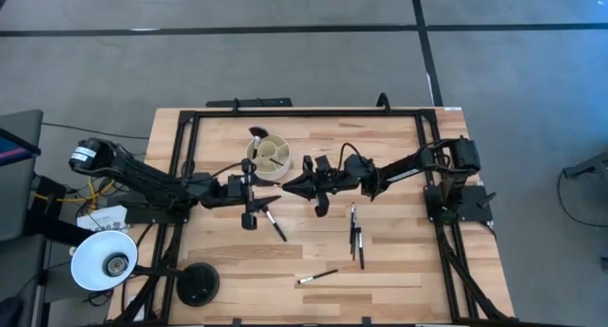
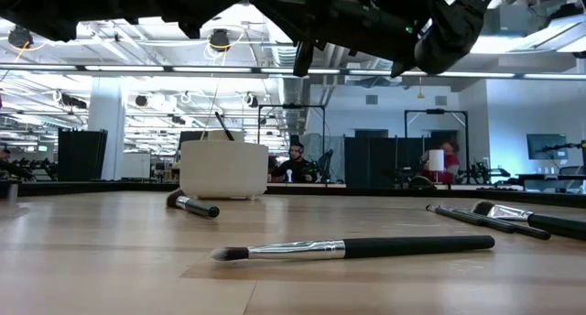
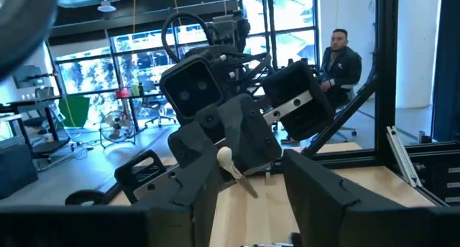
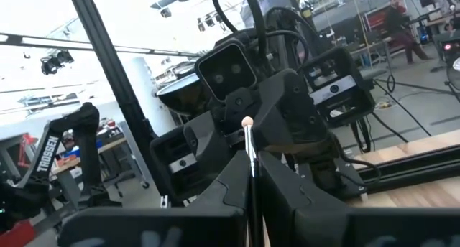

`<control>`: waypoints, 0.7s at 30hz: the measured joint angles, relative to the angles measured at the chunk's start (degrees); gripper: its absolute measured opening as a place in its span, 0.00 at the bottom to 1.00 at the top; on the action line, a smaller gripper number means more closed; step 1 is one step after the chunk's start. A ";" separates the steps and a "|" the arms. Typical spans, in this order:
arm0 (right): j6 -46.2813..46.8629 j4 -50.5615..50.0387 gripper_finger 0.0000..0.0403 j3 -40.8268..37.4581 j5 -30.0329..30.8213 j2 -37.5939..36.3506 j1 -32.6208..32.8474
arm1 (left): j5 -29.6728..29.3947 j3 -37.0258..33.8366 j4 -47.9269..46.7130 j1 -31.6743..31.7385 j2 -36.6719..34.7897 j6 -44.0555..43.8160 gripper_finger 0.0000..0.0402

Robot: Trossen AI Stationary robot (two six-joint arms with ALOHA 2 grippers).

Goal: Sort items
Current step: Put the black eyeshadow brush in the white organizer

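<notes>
Mid-handover: the right hand (image 4: 251, 176) pinches a thin brush (image 4: 249, 143), the spread left hand (image 3: 248, 186) facing it; next, left must close on it.

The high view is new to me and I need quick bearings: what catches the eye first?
The two dark arms meet nose to nose over the middle of the wooden table, the right gripper shut on a thin brush and the left gripper facing it. Just behind them stands a round cream cup. Loose brushes lie on the wood: three under the right arm and a single one near the front edge.
</notes>
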 joint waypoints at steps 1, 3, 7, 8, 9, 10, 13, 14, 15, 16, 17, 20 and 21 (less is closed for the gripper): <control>0.00 0.00 0.03 0.00 -0.01 0.00 0.00 | 0.00 0.00 0.04 0.00 0.00 0.00 0.35; 0.00 0.00 0.03 0.00 -0.04 0.00 0.00 | 0.00 0.00 0.08 0.00 0.00 0.00 0.30; 0.00 -0.48 0.03 0.00 -0.26 0.00 0.02 | -0.21 0.00 0.10 0.00 0.00 0.00 0.20; 0.00 -0.61 0.04 0.00 -0.46 0.00 0.02 | -0.21 0.00 0.09 0.03 0.00 0.00 0.17; 0.00 -0.61 0.04 0.00 -0.74 0.00 0.02 | -0.19 0.00 0.11 0.13 0.00 0.00 0.15; -0.01 -0.61 0.04 0.00 -0.83 0.00 0.02 | -0.13 0.00 0.13 0.35 0.00 0.00 0.13; -0.04 -0.81 0.05 0.00 -0.89 0.00 0.00 | 0.18 0.00 0.19 0.90 -0.02 -0.28 0.06; -0.04 -0.81 0.06 0.00 -0.90 -0.01 -0.02 | 0.26 0.00 0.23 1.02 -0.02 -0.32 0.05; -0.04 -0.81 0.06 0.00 -0.88 -0.02 0.00 | 0.39 0.00 0.24 1.05 -0.02 -0.35 0.03; -0.04 -0.88 0.07 0.00 -0.86 -0.02 0.00 | 0.37 0.00 0.22 1.03 -0.02 -0.33 0.03; -0.04 -0.98 0.08 0.00 -0.82 -0.02 0.00 | 0.37 0.00 0.19 1.03 -0.02 -0.32 0.03; -0.06 -1.36 0.12 0.00 -1.04 -0.02 -0.28 | 0.09 0.00 0.23 0.75 -0.02 -0.31 0.05; -0.05 -1.49 0.14 0.00 -1.77 -0.02 -0.58 | 0.02 0.00 0.30 0.63 -0.02 -0.33 0.05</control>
